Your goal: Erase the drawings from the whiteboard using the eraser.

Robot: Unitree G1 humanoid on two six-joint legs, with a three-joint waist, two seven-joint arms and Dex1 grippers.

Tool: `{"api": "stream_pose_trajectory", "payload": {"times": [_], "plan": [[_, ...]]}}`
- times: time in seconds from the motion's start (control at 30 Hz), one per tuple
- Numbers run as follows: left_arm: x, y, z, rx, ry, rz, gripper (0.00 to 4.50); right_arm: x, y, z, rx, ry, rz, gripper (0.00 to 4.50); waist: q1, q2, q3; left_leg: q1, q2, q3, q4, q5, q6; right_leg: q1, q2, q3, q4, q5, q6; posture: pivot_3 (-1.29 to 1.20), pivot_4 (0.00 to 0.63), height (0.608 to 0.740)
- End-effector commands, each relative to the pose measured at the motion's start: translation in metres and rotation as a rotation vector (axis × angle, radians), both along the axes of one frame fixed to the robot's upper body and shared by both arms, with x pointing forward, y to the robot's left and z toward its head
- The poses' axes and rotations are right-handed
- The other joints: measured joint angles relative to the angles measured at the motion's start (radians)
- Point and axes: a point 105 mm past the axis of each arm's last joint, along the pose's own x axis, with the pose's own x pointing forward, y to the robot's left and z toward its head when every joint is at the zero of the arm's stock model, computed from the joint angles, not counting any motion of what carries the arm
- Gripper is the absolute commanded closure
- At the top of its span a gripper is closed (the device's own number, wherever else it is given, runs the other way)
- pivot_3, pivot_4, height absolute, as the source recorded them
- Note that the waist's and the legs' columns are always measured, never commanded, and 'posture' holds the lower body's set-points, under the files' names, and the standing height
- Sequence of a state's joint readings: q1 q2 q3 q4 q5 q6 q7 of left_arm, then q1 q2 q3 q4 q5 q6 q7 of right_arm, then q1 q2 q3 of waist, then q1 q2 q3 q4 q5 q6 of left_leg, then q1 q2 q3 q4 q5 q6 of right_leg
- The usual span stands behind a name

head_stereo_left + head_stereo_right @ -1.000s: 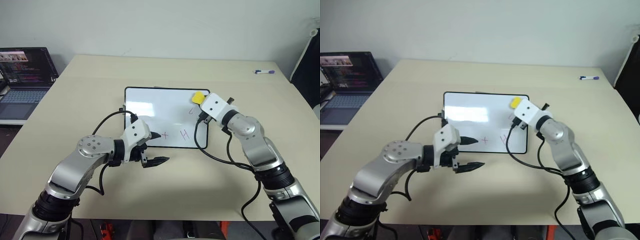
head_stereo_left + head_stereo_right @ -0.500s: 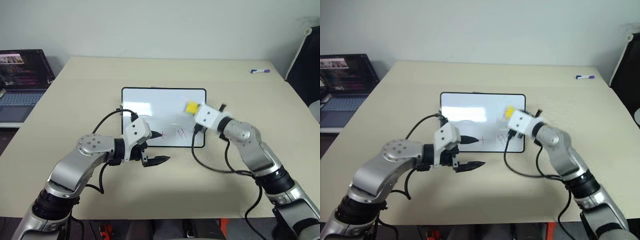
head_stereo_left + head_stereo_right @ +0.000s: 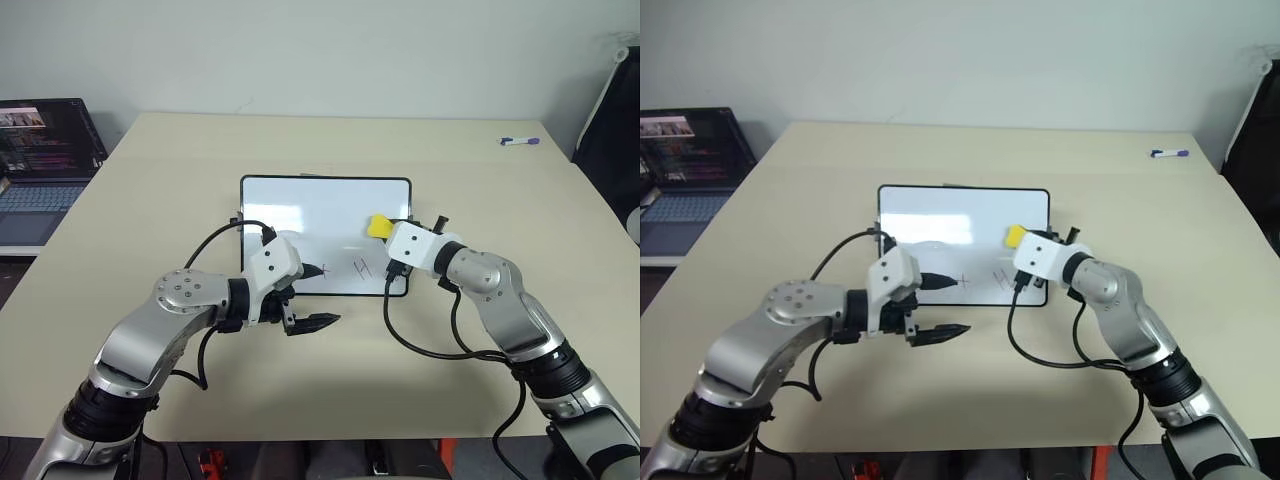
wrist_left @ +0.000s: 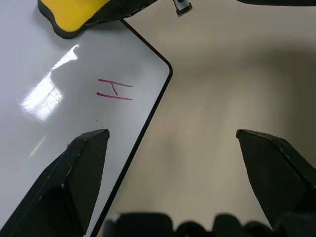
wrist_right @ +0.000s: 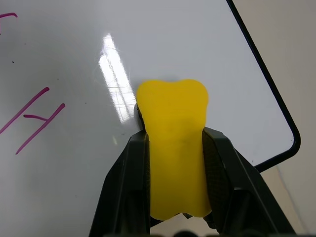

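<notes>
Lower now, right tool clamped on eraser over whiteboard.

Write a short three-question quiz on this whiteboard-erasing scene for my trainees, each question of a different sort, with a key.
1. True or false: the right claw is shut on the yellow eraser.
2. Multiple choice: which drawing lies closest to the eraser on the whiteboard? A) the plus sign B) the "H" C) a circle
3. Short answer: how do the fingers of the left claw stand, and are they holding anything?

Key:
1. True; its two fingers clamp the eraser's sides over the board.
2. B.
3. Spread apart and holding nothing, at the board's near edge over the table.
</notes>
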State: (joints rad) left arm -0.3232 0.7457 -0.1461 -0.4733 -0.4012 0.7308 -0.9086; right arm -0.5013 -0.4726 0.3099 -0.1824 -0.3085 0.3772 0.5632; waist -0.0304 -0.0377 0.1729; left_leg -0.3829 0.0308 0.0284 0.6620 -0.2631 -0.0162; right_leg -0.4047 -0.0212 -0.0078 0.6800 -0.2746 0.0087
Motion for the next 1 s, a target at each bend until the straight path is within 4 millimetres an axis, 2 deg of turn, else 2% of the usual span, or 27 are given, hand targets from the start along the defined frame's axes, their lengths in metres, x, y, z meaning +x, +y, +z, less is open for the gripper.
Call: {"api": "stream_pose_trajectory", "payload": {"times": [0.03, 0.17, 0.23, 0.33, 0.5, 0.53, 0.8, 0.87, 1.0], "plan": [[-0.002, 0.016, 0.010, 0.002, -0.043, 0.020, 0.00, -0.015, -0.006, 0.022, 0.219, 0.088, 0.031, 3.39, 0.002, 0.000, 0.001, 0.000, 0.000, 0.000, 0.000, 0.000, 0.000, 0.000, 0.000, 0.000, 0.000, 0.000, 0.000, 0.00, 0.150, 0.740], [0.002, 0.036, 0.012, -0.017, -0.043, 0.107, 0.00, -0.051, -0.008, 0.027, 0.314, 0.220, 0.152, 3.39, 0.005, 0.001, 0.001, -0.003, 0.000, -0.002, -0.001, -0.001, -0.001, -0.002, -0.001, -0.002, -0.001, 0.002, -0.005, 0.00, 0.150, 0.740], [-0.001, 0.046, 0.009, -0.033, -0.034, 0.147, 0.00, -0.072, -0.012, 0.022, 0.317, 0.285, 0.197, 3.39, 0.006, 0.001, 0.001, -0.004, 0.000, -0.002, -0.001, -0.002, -0.001, -0.002, -0.001, -0.003, -0.002, 0.001, -0.005, 0.00, 0.150, 0.740], [-0.009, 0.055, -0.006, -0.022, 0.007, 0.166, 0.00, -0.099, -0.017, 0.006, 0.300, 0.408, 0.253, 3.39, 0.007, 0.001, 0.001, -0.005, 0.000, -0.002, -0.002, -0.004, -0.001, -0.002, -0.001, -0.003, -0.004, 0.000, -0.004, 0.00, 0.150, 0.740], [-0.013, 0.058, -0.014, -0.042, 0.021, 0.173, 0.00, -0.115, -0.023, -0.020, 0.172, 0.483, 0.268, 3.39, 0.009, 0.000, 0.002, -0.004, 0.000, -0.002, -0.001, -0.004, -0.001, -0.001, -0.002, -0.003, -0.004, -0.002, 0.000, 0.00, 0.150, 0.740], [-0.013, 0.059, -0.015, -0.037, 0.018, 0.173, 0.00, -0.114, -0.022, -0.022, 0.167, 0.476, 0.267, 3.39, 0.009, 0.000, 0.002, -0.003, 0.000, -0.002, -0.001, -0.004, -0.001, -0.001, -0.001, -0.003, -0.004, -0.003, 0.000, 0.00, 0.150, 0.740], [-0.015, 0.058, -0.021, -0.028, 0.017, 0.151, 0.00, -0.058, -0.001, -0.015, 0.060, 0.132, 0.162, 3.39, 0.004, 0.000, 0.002, -0.001, 0.001, 0.000, -0.001, -0.003, -0.001, -0.001, -0.001, -0.001, -0.002, -0.003, 0.000, 0.00, 0.150, 0.740], [-0.015, 0.056, -0.024, -0.015, 0.017, 0.137, 0.00, -0.040, 0.011, -0.014, -0.040, 0.057, 0.142, 3.39, 0.003, 0.000, 0.002, -0.003, 0.000, 0.000, -0.001, -0.003, -0.001, -0.002, -0.001, -0.001, -0.002, -0.003, -0.001, 0.00, 0.150, 0.740], [-0.017, 0.053, -0.026, -0.016, 0.020, 0.125, 0.00, -0.024, 0.027, -0.012, -0.104, -0.018, 0.139, 3.39, 0.003, 0.000, 0.002, -0.003, 0.000, 0.000, -0.001, -0.004, -0.001, -0.003, -0.001, -0.001, -0.002, 0.000, -0.005, 0.00, 0.150, 0.740]]}}
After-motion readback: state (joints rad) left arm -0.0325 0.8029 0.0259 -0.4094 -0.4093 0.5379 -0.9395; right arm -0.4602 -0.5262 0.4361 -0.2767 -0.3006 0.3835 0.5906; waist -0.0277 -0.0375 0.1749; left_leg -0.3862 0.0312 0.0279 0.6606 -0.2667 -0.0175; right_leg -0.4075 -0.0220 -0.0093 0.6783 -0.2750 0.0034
